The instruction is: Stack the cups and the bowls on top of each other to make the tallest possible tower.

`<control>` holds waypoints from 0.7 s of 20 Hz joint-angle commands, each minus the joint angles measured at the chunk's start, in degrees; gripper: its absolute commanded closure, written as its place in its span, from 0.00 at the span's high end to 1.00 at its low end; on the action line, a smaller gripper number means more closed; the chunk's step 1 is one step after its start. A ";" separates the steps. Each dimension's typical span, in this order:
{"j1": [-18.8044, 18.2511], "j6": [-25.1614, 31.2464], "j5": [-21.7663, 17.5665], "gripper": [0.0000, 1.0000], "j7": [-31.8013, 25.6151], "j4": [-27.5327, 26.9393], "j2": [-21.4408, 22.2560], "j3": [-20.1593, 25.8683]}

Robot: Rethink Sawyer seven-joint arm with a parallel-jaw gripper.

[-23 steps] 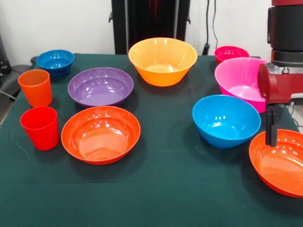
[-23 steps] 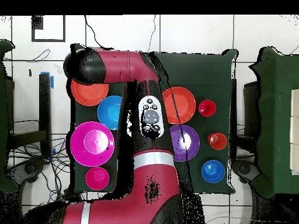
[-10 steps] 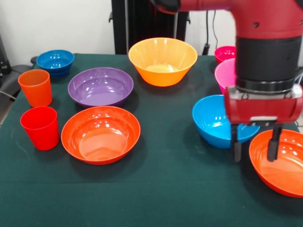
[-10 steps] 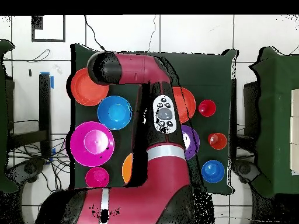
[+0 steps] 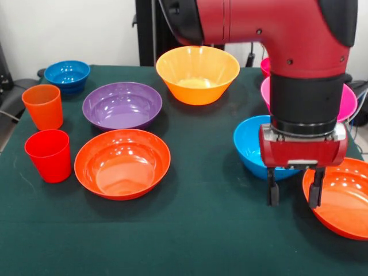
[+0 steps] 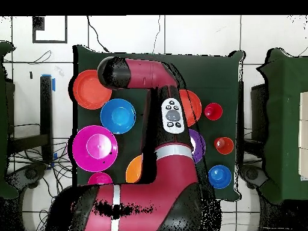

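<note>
My gripper [image 5: 292, 188] hangs open over the left rim of a red-orange bowl [image 5: 342, 201] at the front right. One finger [image 5: 272, 188] is outside the rim and the other is inside. Just behind it sits a blue bowl [image 5: 250, 147], then the large pink bowl [image 5: 348, 104], mostly hidden by the arm. In the overhead view the arm covers the gripper beside that red-orange bowl [image 6: 89, 89]. The orange cup [image 5: 43, 106] and red cup [image 5: 49, 155] stand at the left. Every bowl and cup stands alone, and no tower shows.
A yellow-orange bowl [image 5: 197, 73] is at the back centre, with a purple bowl [image 5: 122, 104] and another red-orange bowl [image 5: 122, 163] left of the middle. A small blue bowl [image 5: 67, 75] is at the back left. Only a sliver of the small pink-red bowl [image 5: 264, 64] shows. The table edge runs close to the right-hand bowl.
The arm has moved only a little. The gripper turned from side-on to face the camera and shifted left and lower, from over the right red-orange bowl to its left rim.
</note>
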State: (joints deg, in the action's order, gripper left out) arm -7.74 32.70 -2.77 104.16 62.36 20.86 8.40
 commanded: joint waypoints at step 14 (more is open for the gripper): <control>-1.69 0.26 -3.04 1.00 -5.99 6.49 -3.58 11.50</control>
State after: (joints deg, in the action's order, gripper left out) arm -8.18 32.70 -2.77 104.16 63.92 17.85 13.39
